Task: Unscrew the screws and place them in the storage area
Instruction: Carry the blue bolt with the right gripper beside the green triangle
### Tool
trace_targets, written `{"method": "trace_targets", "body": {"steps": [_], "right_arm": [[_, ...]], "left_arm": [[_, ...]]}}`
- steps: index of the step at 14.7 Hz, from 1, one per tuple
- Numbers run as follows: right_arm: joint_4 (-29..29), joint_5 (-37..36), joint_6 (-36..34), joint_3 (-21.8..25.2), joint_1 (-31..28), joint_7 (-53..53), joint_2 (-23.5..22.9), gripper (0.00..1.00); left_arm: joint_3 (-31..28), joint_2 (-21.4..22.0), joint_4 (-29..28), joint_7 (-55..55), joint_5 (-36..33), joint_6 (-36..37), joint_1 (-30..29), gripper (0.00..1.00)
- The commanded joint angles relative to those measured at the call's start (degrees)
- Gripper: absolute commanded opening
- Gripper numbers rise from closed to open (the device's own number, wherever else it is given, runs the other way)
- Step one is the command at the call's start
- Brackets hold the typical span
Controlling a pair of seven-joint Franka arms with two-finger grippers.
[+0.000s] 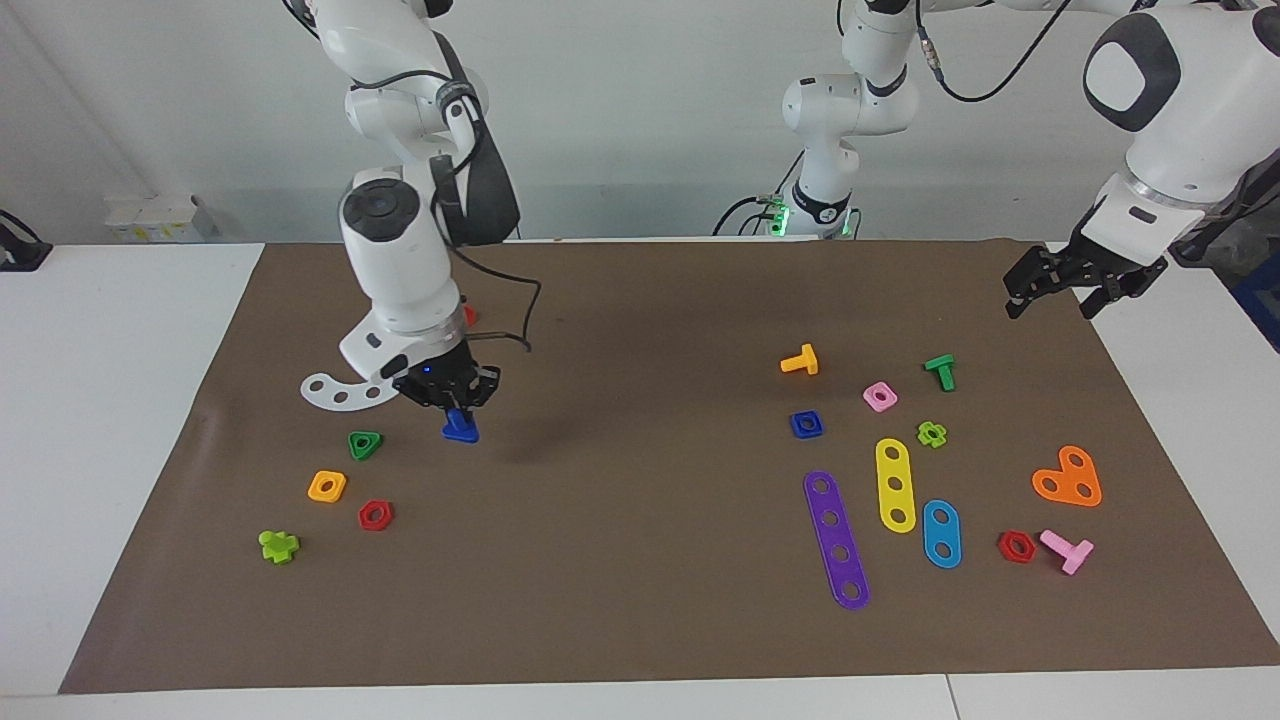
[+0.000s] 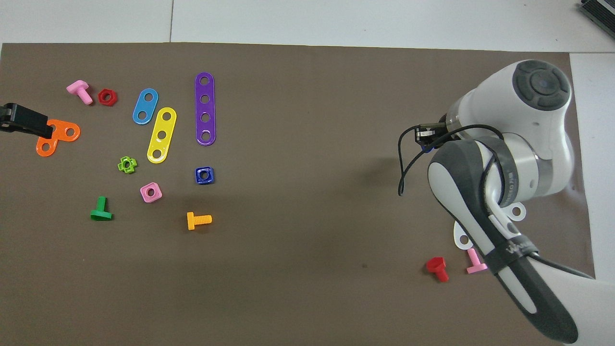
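Observation:
My right gripper point(image 1: 456, 408) is shut on the blue screw point(image 1: 461, 430), head down, held well above the mat. It hangs over the storage area point(image 1: 425, 470), the bare mat patch edged by the white curved strip point(image 1: 335, 392), green triangular nut point(image 1: 365, 444), orange square nut point(image 1: 327, 486) and red hex nut point(image 1: 375, 515). In the overhead view the right arm hides the screw and these nuts; only bits of the white strip point(image 2: 517, 211) show. My left gripper point(image 1: 1055, 300) waits open and empty, raised at the left arm's end of the mat, and also shows in the overhead view point(image 2: 24, 122).
A blue square nut point(image 1: 806, 424), orange bolt point(image 1: 800, 361), pink nut point(image 1: 879, 396), green bolt point(image 1: 940, 371) and purple point(image 1: 836, 540), yellow point(image 1: 895, 485) and blue point(image 1: 941, 533) strips lie toward the left arm's end. A red bolt point(image 2: 437, 267) and pink bolt point(image 2: 475, 264) lie nearer the robots than the white strip.

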State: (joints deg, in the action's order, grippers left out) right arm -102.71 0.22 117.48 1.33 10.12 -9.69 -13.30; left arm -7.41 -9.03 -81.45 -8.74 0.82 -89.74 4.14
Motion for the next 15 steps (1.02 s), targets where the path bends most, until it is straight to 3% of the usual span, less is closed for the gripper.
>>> {"method": "trace_targets", "body": {"steps": [1, 5, 9, 10, 11, 12, 15], "right_arm": [[-9.3, 2.8, 5.8, -1.0, -5.4, 8.2, 2.8, 0.00], [-16.5, 3.4, 14.2, -0.9, -7.0, 10.6, 2.8, 0.00], [-18.0, 3.4, 18.3, -0.9, -7.7, 11.1, 1.4, 0.00], [-18.0, 3.5, 18.3, -0.9, -7.7, 11.0, 1.4, 0.26], [-18.0, 3.5, 18.2, -0.9, -7.7, 10.5, 1.4, 0.90], [-17.7, 3.4, 18.1, -0.9, -8.0, 10.4, 1.3, 1.00], [-13.4, 3.4, 16.0, -0.5, -8.0, 9.5, 2.7, 1.00]], "left_arm": [[0.0, 2.1, -2.7, 0.3, -1.3, -1.3, 0.3, 1.00], [0.0, 2.1, -2.7, 0.3, -1.3, -1.4, 0.3, 1.00], [0.0, 2.1, -2.7, 0.3, -1.3, -1.3, 0.3, 1.00], [0.0, 2.1, -2.7, 0.3, -1.3, -1.4, 0.3, 1.00], [0.0, 2.1, -2.7, 0.3, -1.3, -1.4, 0.3, 1.00], [0.0, 2.1, -2.7, 0.3, -1.3, -1.3, 0.3, 1.00], [0.0, 2.1, -2.7, 0.3, -1.3, -1.4, 0.3, 1.00]]}}
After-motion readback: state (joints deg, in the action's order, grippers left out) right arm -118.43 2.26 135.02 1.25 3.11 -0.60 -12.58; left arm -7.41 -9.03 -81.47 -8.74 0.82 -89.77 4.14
